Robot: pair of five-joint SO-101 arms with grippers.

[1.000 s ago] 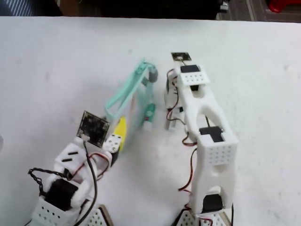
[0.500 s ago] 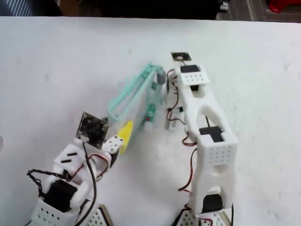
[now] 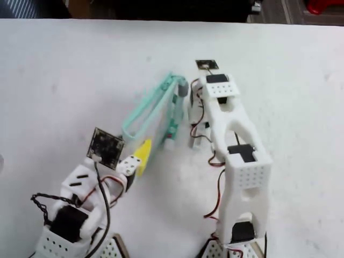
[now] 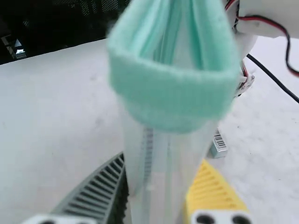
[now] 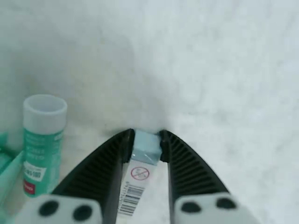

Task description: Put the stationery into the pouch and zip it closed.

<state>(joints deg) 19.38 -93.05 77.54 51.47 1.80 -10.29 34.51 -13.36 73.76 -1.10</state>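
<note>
The pouch (image 3: 153, 110) is clear with mint-green trim and stands on edge, mouth upward. My left gripper (image 3: 141, 153) is shut on its near end; the pouch (image 4: 173, 93) sits between the grey and yellow fingers of that gripper (image 4: 161, 163). My right gripper (image 5: 145, 137) is shut on a small white stick with a blue tip (image 5: 140, 158), tip down on the table. A teal glue stick (image 5: 43, 144) lies flat beside it, at the pouch's far end (image 3: 183, 87). The white stick is beside the pouch, its barcode label (image 4: 217, 142) showing.
The white table (image 3: 64, 70) stretches open to the left and far side. The right arm (image 3: 236, 134) and its loose wires (image 3: 200, 126) stand close against the pouch's right side. Dark room edge runs along the back.
The pouch's far end has swung right, toward the right arm, and the glue stick beside it stayed in place. The right arm has kept still.
</note>
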